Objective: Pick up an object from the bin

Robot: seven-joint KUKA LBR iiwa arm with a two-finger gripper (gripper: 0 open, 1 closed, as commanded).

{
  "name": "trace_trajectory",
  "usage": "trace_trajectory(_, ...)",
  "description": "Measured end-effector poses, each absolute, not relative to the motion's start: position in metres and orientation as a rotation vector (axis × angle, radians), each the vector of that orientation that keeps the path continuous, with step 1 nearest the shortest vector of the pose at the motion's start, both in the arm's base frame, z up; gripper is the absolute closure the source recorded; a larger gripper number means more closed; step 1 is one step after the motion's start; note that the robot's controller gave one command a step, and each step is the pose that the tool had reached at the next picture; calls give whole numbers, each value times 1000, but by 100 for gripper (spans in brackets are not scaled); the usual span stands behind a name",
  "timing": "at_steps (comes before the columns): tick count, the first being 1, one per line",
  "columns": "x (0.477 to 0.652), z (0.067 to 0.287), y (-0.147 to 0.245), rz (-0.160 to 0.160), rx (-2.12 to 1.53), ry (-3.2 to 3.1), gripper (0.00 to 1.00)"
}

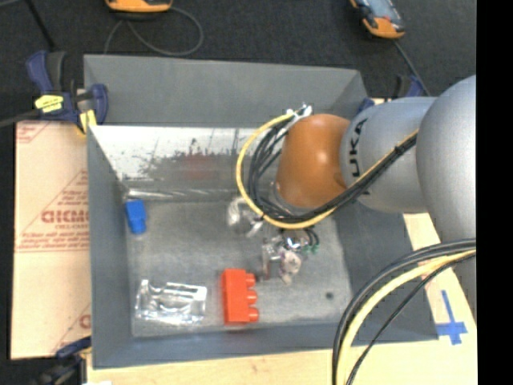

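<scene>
Bin: grey metal bin, seen from above, floor mostly bare with a few loose things spread apart.
Arm: the grey arm enters from the right and reaches over the bin's middle; its wrist carries a rounded orange cover, with yellow and black cables looped round the cover's left side.
Pincer position: the pincer hangs below the orange cover, low over the bin floor, right of centre and toward the near wall.
Pincer state: cannot tell whether it is open or closed; the parts at its tip read as a small cluttered mass of metal and dark pieces. Nothing can be confirmed as gripped.
Nearest thing: an orange-red block, oblong with knobs along its right side, lies flat on the floor near the front wall, just beside the pincer on its lower left. Contact between the two cannot be confirmed.
Other contents: a clear plastic bag, crumpled, lies left of the orange-red block in the front left corner area, close to it. A small blue block sits well apart, by the left wall.
Undetermined item: a small pale shiny piece shows at the left edge of the wrist; whether it is loose or part of the arm cannot be told.
</scene>
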State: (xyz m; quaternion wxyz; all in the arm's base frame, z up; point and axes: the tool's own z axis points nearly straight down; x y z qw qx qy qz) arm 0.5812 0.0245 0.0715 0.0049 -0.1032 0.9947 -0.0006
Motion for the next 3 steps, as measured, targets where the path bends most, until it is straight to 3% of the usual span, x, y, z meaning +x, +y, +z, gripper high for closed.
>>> trace_trajectory(1,539,75,-37,-4,-1211,2899,0)
trace_trajectory(2,539,76,-35,0,-1207,2899,100)
trace_trajectory(3,638,73,-22,-4,-1262,2868,100)
